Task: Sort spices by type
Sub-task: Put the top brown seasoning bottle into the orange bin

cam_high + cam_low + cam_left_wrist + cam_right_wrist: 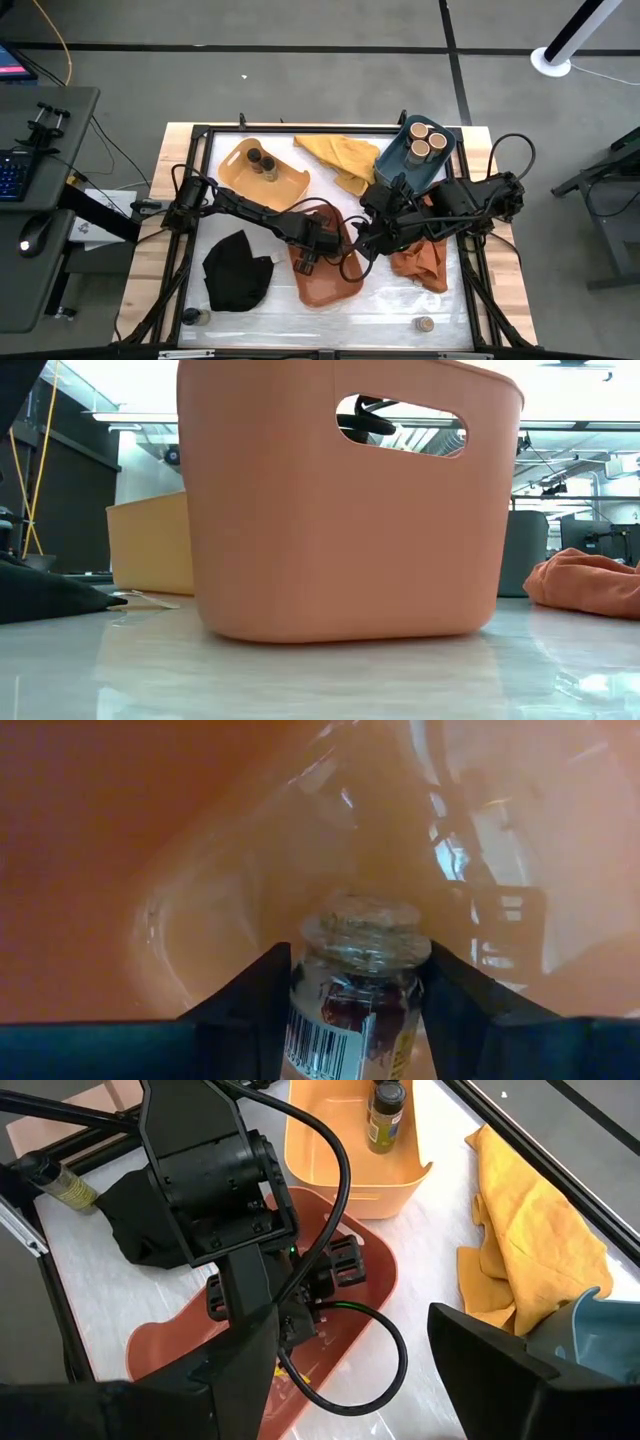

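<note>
Your left gripper [355, 1010] is down inside the orange plastic tub [335, 285] at the middle of the table, its two dark fingers [250, 995] clamped on either side of a small clear glass spice jar with a barcode label and a stopper top [357, 985]; the jar stands upright between them, though you cannot tell from the wrist view whether its base touches the tub floor. Your right gripper [350, 1370] hovers just beside that tub, on the side toward the orange cloth [420, 262], with its fingers partly open and nothing between them. In the yellow plastic tub [235, 165] at the far left, two slim dark jars [261, 162] stand together. In the blue plastic tub [392, 165] at the far right, three wider jars with pale tan round tops [422, 140] sit clustered. One more tan-topped jar [425, 324] stands alone near the front right edge of the table, and a small jar [196, 317] lies at the front left corner beside the black cloth [238, 270]. A yellow cloth [340, 157] lies between the yellow and blue tubs.
</note>
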`<act>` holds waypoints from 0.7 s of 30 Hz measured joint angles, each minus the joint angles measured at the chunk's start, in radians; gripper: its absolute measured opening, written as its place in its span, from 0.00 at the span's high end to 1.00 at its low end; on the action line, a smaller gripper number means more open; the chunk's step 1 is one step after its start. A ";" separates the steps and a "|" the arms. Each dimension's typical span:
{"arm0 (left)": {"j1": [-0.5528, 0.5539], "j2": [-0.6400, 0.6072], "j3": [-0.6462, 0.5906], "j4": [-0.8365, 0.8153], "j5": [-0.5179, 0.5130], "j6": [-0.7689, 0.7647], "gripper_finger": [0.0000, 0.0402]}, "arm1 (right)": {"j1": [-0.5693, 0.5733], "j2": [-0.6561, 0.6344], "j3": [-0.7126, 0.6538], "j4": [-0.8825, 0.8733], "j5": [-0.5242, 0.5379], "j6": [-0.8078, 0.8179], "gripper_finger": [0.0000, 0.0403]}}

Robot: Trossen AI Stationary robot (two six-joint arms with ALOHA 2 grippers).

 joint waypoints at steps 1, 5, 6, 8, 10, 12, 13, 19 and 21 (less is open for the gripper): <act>0.000 0.000 0.000 0.000 -0.001 0.002 0.63 | 0.000 0.000 0.000 0.000 0.000 0.000 0.37; 0.000 0.000 0.000 -0.006 -0.007 0.016 0.63 | 0.000 0.000 0.000 0.000 0.000 0.000 0.37; 0.000 0.000 0.000 -0.008 -0.007 0.017 0.63 | 0.000 0.000 0.000 0.000 0.000 0.000 0.37; 0.000 0.000 0.000 -0.008 -0.007 0.022 0.63 | 0.000 0.000 0.000 0.001 0.000 0.000 0.37; 0.000 0.000 0.000 -0.008 -0.007 0.034 0.63 | 0.000 0.000 0.000 0.001 0.000 0.001 0.37; 0.000 -0.001 0.000 -0.013 0.006 0.036 0.63 | 0.000 0.000 0.000 0.001 -0.001 0.005 0.37; 0.000 -0.001 0.000 -0.019 0.011 0.036 0.63 | 0.000 0.000 0.000 0.001 0.000 0.007 0.37; 0.000 -0.014 0.000 -0.059 0.011 0.042 0.63 | 0.000 0.000 0.000 0.005 0.009 0.027 0.37; 0.001 -0.030 0.001 -0.064 -0.012 0.045 0.63 | -0.003 0.000 0.000 0.006 0.010 0.028 0.37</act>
